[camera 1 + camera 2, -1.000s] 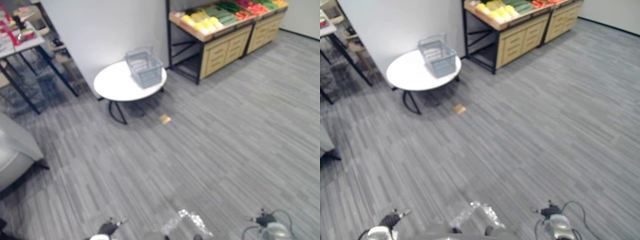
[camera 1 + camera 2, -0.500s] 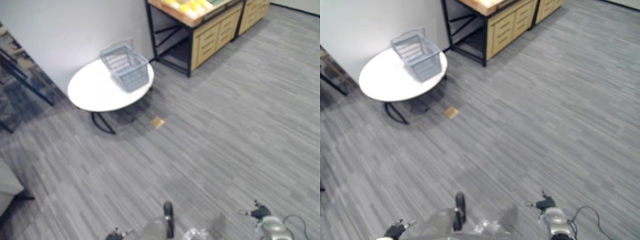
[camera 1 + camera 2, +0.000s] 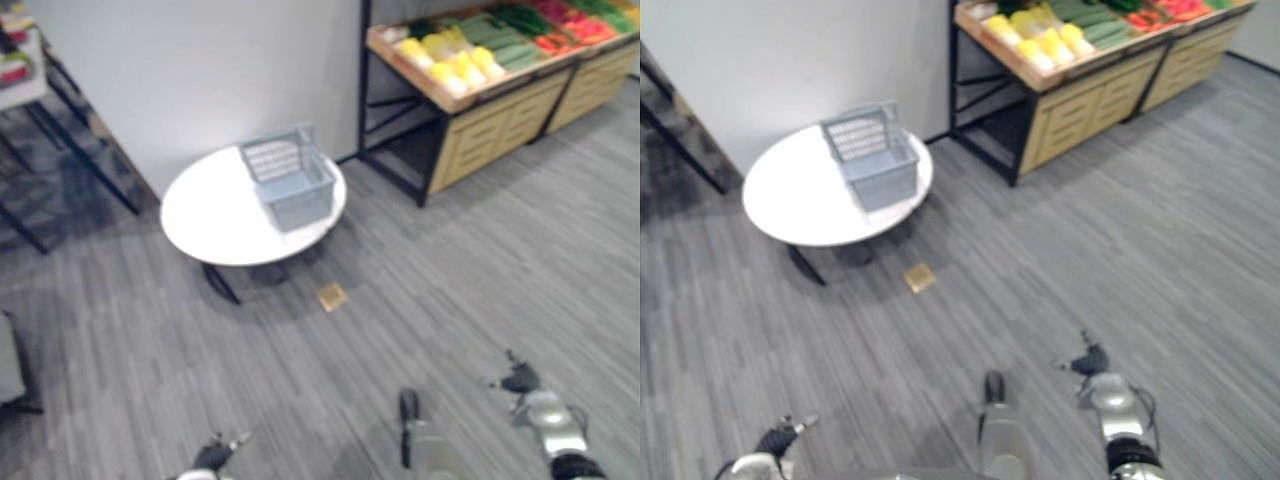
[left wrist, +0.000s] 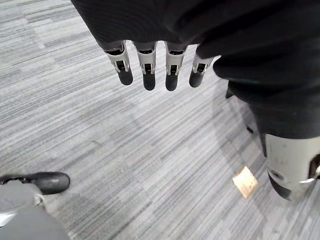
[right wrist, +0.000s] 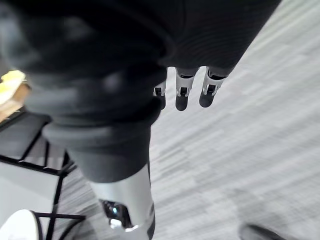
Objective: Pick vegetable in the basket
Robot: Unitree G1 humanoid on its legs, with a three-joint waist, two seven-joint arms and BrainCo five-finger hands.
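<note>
Approach: nothing picked yet

The view has swung up since half a second ago, so the vegetables (image 3: 455,62) on the stand (image 3: 490,125) show again, well apart from the empty basket (image 3: 290,182) on the table (image 3: 205,215). Left hand (image 4: 149,75) and right hand (image 5: 181,96) hang straight-fingered, holding nothing; likely more walking first.

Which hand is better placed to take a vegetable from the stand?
Right, though both are far. The vegetables lie on a stand ahead to the robot's right, the side of the right hand. Both are open; the left hand is opposite.
</note>
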